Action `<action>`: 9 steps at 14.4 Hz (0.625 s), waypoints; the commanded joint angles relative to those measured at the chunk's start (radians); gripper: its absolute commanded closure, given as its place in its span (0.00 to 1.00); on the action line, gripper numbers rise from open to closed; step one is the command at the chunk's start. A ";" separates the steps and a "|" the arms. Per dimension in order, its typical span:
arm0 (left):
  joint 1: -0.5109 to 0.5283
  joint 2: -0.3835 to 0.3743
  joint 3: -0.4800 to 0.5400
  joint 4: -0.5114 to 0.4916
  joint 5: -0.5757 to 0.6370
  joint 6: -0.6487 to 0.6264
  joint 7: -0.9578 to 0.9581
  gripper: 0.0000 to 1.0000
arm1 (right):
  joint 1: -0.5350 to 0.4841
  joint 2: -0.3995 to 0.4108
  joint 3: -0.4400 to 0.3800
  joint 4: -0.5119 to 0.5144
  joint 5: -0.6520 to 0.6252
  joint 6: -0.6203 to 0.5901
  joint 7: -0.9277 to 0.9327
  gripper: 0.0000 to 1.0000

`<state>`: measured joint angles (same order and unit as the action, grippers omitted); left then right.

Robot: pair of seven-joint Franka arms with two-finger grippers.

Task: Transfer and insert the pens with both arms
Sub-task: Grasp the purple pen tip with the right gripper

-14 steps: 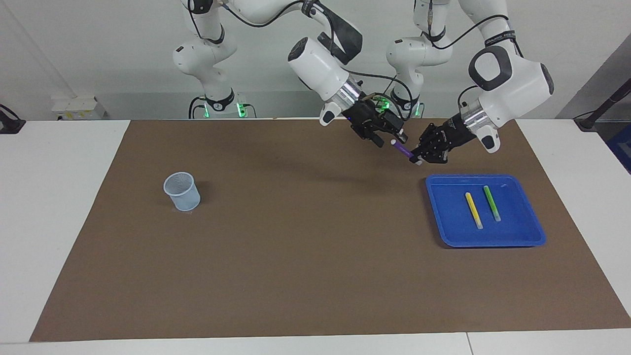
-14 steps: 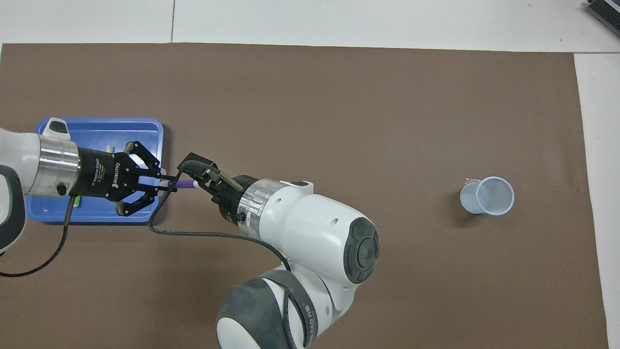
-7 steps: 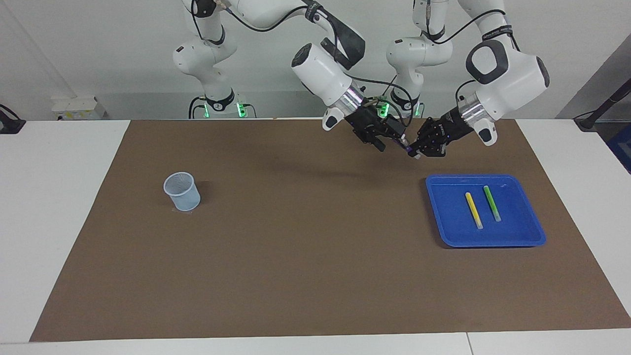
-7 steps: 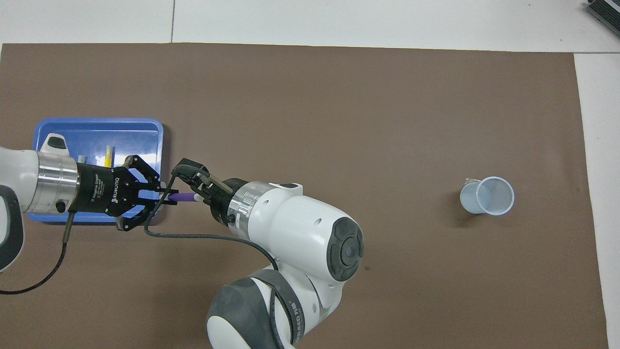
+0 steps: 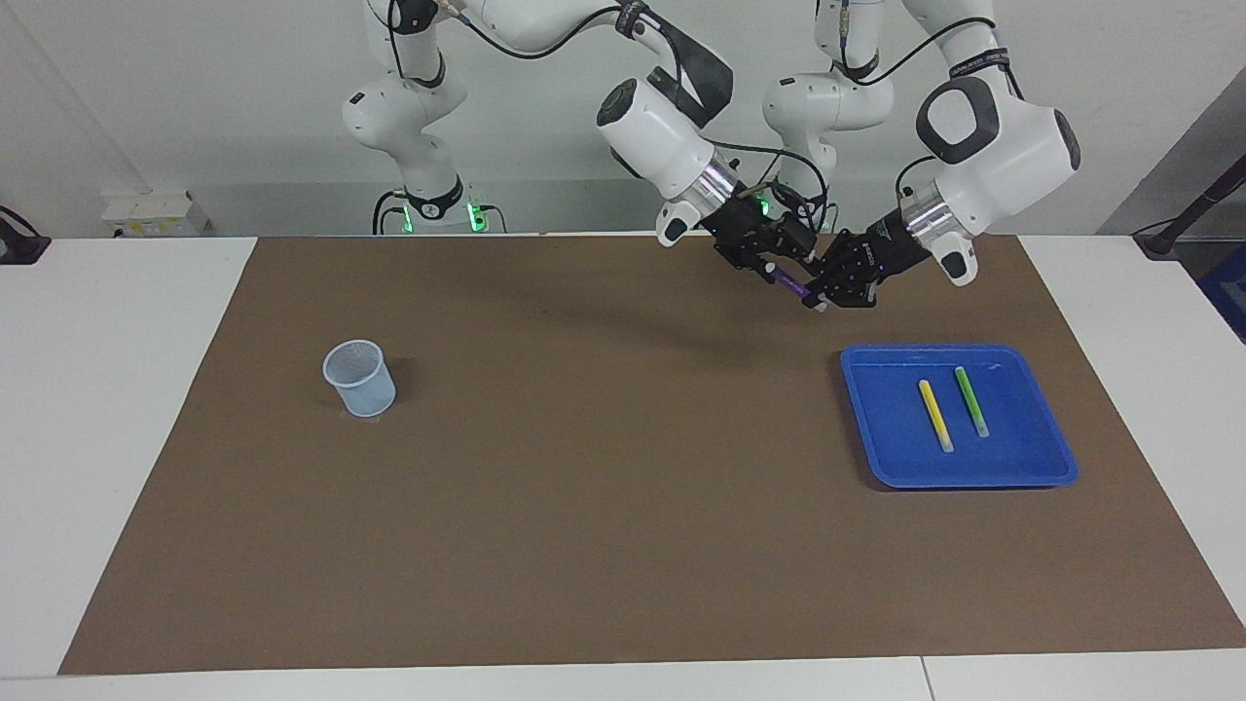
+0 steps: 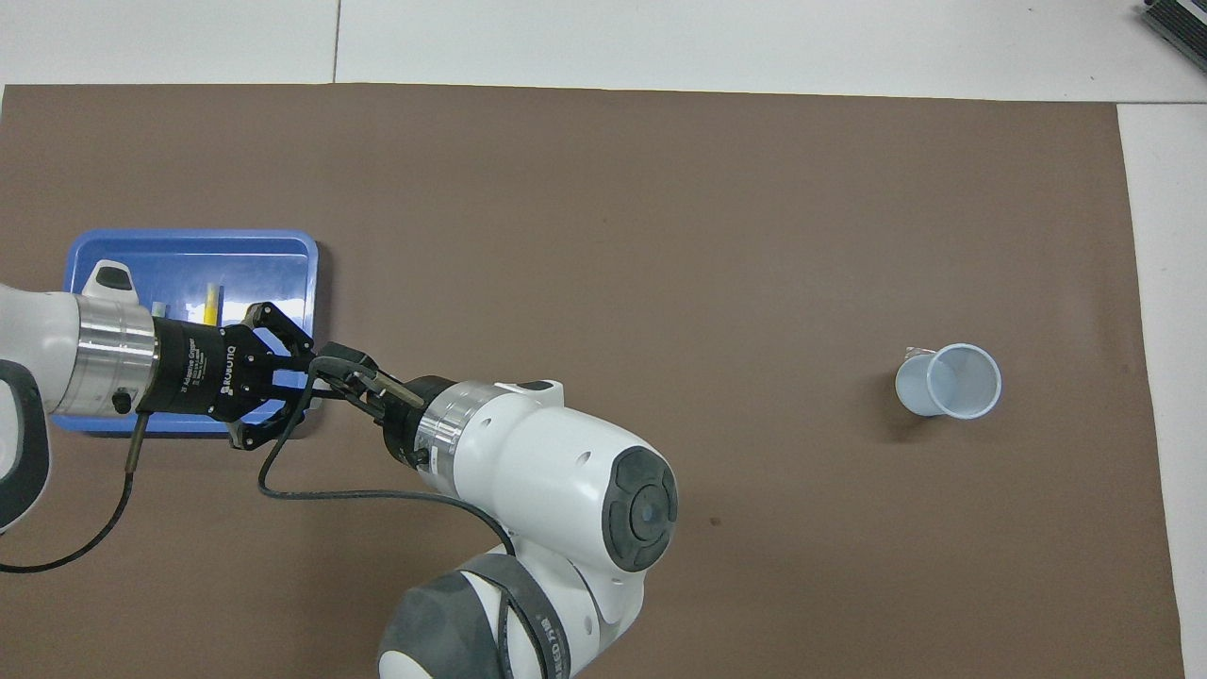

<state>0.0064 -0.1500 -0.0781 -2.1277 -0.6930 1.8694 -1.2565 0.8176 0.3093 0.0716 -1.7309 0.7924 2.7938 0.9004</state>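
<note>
- Meeting in the air over the brown mat [image 5: 584, 467], the left gripper [image 5: 823, 292] and right gripper [image 5: 769, 265] are both touching the purple pen [image 5: 790, 284].
- The left one is pinching it; I cannot tell about the right one.
- The yellow pen [image 5: 935, 415] and green pen [image 5: 971, 400] are lying in the blue tray [image 5: 1051, 467].

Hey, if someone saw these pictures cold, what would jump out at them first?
Probably the left gripper and right gripper meeting in mid-air around a purple pen, over the brown mat beside the blue tray. A yellow pen and green pen lie in that tray. A pale cup stands alone toward the right arm's end.
</note>
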 commanded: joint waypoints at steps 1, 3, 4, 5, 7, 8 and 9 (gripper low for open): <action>-0.011 -0.036 0.004 -0.032 -0.016 0.014 -0.017 1.00 | -0.011 0.002 0.000 0.005 0.010 -0.019 -0.008 0.16; -0.011 -0.036 0.004 -0.032 -0.016 0.014 -0.017 1.00 | -0.017 0.002 0.000 0.007 0.010 -0.042 -0.040 0.18; -0.011 -0.037 0.004 -0.032 -0.016 0.013 -0.018 1.00 | -0.017 0.002 0.000 0.007 0.010 -0.045 -0.043 0.22; -0.011 -0.037 0.004 -0.032 -0.016 0.013 -0.018 1.00 | -0.017 0.002 0.000 0.007 0.010 -0.045 -0.044 0.28; -0.011 -0.039 0.004 -0.032 -0.016 0.013 -0.018 1.00 | -0.017 0.002 0.000 0.007 0.008 -0.043 -0.047 0.39; -0.011 -0.042 0.004 -0.034 -0.016 0.011 -0.018 1.00 | -0.017 0.002 0.000 0.005 0.010 -0.043 -0.055 0.48; -0.011 -0.042 0.004 -0.032 -0.016 0.010 -0.023 1.00 | -0.017 0.002 0.000 0.005 0.010 -0.043 -0.057 0.60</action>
<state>0.0056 -0.1552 -0.0782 -2.1277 -0.6933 1.8694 -1.2596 0.8124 0.3094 0.0679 -1.7309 0.7924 2.7693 0.8826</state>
